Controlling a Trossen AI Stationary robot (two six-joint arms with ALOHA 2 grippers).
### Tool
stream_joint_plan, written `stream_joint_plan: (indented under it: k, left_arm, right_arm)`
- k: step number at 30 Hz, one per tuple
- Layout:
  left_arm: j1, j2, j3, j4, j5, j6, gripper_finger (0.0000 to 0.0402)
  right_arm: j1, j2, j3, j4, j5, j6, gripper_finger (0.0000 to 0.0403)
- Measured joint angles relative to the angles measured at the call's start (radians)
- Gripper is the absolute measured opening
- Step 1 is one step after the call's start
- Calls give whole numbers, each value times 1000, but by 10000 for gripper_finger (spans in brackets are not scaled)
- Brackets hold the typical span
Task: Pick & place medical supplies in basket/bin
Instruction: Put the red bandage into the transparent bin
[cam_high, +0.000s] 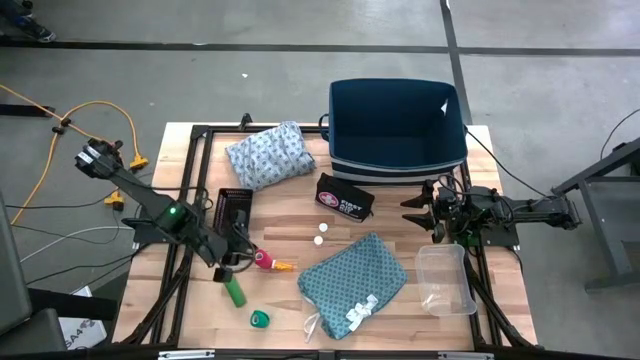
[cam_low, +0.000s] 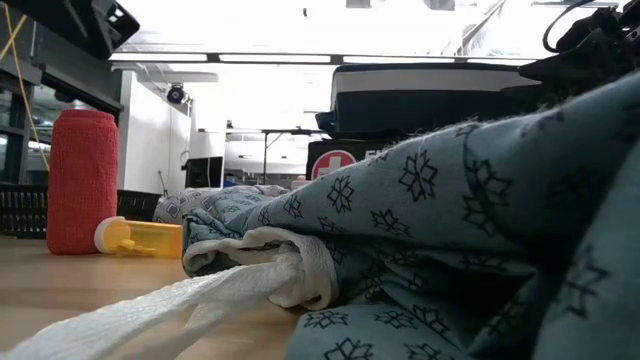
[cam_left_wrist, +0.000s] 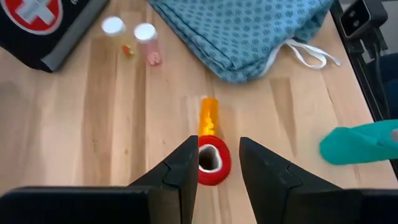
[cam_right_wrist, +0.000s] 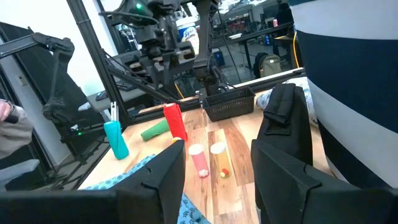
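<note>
Navy bin (cam_high: 398, 125) empty; all supplies remain on bench (cam_high: 300, 230). Left pincer (cam_left_wrist: 214, 163) straddles red roll (cam_left_wrist: 213, 163), unclosed; right pincer (cam_right_wrist: 214, 163) wide, idle.

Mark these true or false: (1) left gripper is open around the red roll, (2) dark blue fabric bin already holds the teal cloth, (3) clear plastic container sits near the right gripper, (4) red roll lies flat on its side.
1. True: the left gripper stands open, its fingers either side of the red roll.
2. False: the teal patterned cloth lies on the wooden table, outside the dark blue fabric bin.
3. True: the clear plastic container sits by the right gripper.
4. False: it stands upright.
</note>
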Motion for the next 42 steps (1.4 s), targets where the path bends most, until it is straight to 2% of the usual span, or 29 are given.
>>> stream_joint_plan:
  k: [21, 42]
  left_arm:
    - [-38, 139, 2, 1, 5, -66, 111]
    - [-9, 179, 1, 22, 6, -72, 111]
  right_arm:
    - [0, 0, 0, 0, 0, 0, 171]
    - [0, 0, 0, 0, 0, 0, 171]
